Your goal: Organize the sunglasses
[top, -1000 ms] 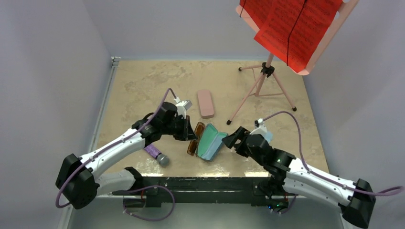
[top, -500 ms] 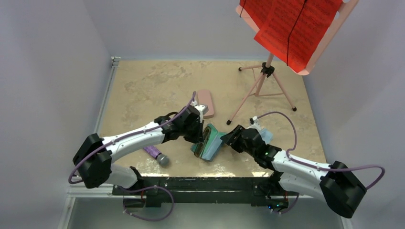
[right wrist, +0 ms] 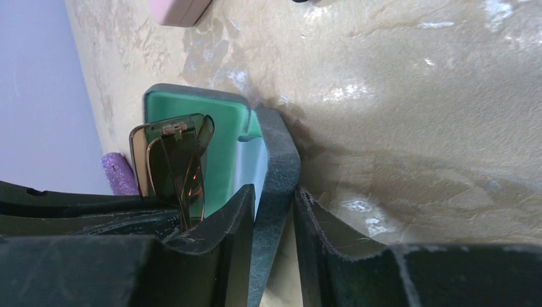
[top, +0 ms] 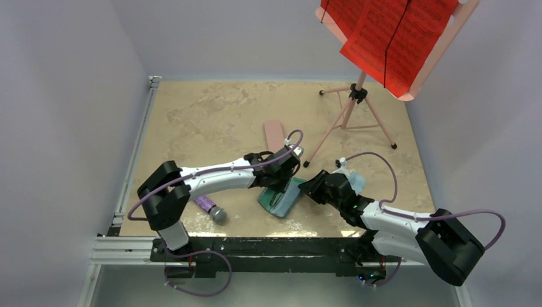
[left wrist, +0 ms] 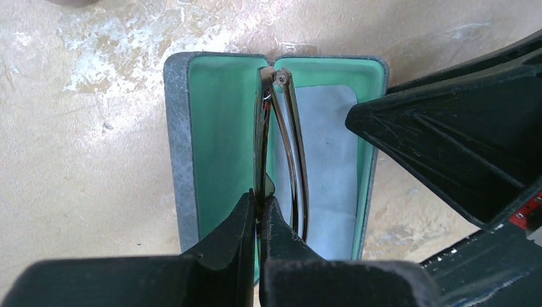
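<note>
The dark brown sunglasses (left wrist: 281, 121) are folded and stand on edge inside the open blue-grey case (left wrist: 182, 160), over its green lining and a light blue cloth (left wrist: 329, 160). My left gripper (left wrist: 259, 199) is shut on their frame; in the top view it (top: 281, 178) hovers over the case (top: 284, 201). My right gripper (right wrist: 273, 192) is closing on the case's raised wall (right wrist: 278, 160), with the sunglasses (right wrist: 172, 160) just left of it. In the top view it (top: 313, 187) is at the case's right side. The pink-purple pair is out of view.
A closed pink case (top: 273, 131) lies behind the left gripper. A purple glittery cylinder (top: 208, 206) lies near the front edge. A light blue cloth (top: 358, 182) sits behind the right wrist. A pink tripod stand (top: 350, 115) with red sheets stands at the back right.
My left arm has swung right, carrying the brown sunglasses from the case's left side to inside the case. The right gripper has moved down and begun closing on the case's wall.
</note>
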